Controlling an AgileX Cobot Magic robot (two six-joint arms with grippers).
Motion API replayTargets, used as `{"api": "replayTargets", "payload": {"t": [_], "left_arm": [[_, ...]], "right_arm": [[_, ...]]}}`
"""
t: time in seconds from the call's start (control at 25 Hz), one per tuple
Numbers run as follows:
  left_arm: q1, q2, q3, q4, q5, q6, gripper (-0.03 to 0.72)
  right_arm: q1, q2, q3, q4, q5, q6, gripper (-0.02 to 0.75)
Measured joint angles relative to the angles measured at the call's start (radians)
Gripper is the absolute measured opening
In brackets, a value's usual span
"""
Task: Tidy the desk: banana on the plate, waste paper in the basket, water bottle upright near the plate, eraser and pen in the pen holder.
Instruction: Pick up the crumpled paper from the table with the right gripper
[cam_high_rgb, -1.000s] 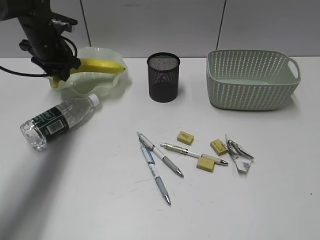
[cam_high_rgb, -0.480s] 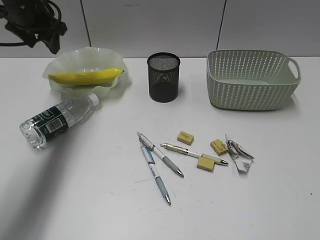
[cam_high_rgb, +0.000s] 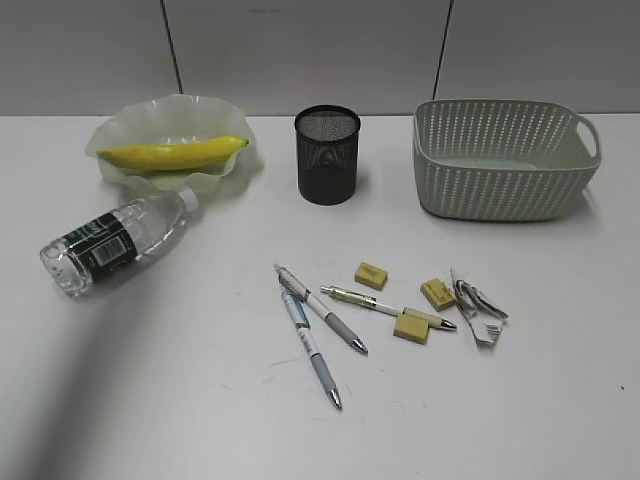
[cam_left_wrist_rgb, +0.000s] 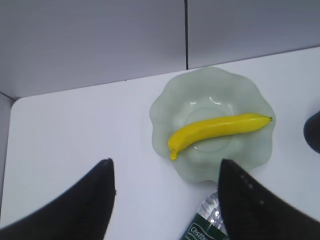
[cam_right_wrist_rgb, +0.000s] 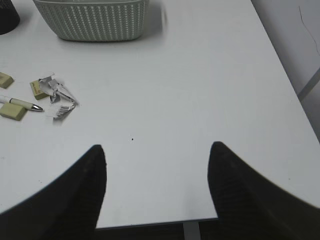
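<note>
Yellow and smooth, the banana (cam_high_rgb: 172, 152) lies inside the pale green plate with wavy rim (cam_high_rgb: 170, 138) at the far left of the white counter (cam_high_rgb: 180, 380). Just in front, the clear water bottle with dark green label (cam_high_rgb: 115, 241) lies on its side. The left hand (cam_left_wrist_rgb: 165, 172) hangs above the plate, released and holding nothing. Then come the black mesh pen holder (cam_high_rgb: 327, 155), three pens (cam_high_rgb: 320, 322), three beige erasers (cam_high_rgb: 402, 298), the crumpled waste paper (cam_high_rgb: 479, 313) and the sage-green perforated basket (cam_high_rgb: 505, 158). The right hand (cam_right_wrist_rgb: 156, 160) is spread apart and empty.
</note>
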Motion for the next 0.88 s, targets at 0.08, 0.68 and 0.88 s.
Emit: {"api": "replayTargets", "payload": {"t": [0.08, 0.68, 0.88], "left_arm": [[0.000, -0.094, 0.051, 0.000, -0.001, -0.010, 0.486], [0.000, -0.953, 0.846, -0.002, 0.006, -0.085, 0.486], [0.000, -1.247, 1.105, -0.002, -0.001, -0.088, 0.486]], "right_arm": [[0.000, 0.000, 0.000, 0.000, 0.000, 0.000, 0.507], [0.000, 0.000, 0.000, 0.000, 0.000, 0.000, 0.507], [0.000, 0.008, 0.000, 0.000, 0.000, 0.000, 0.507]]}}
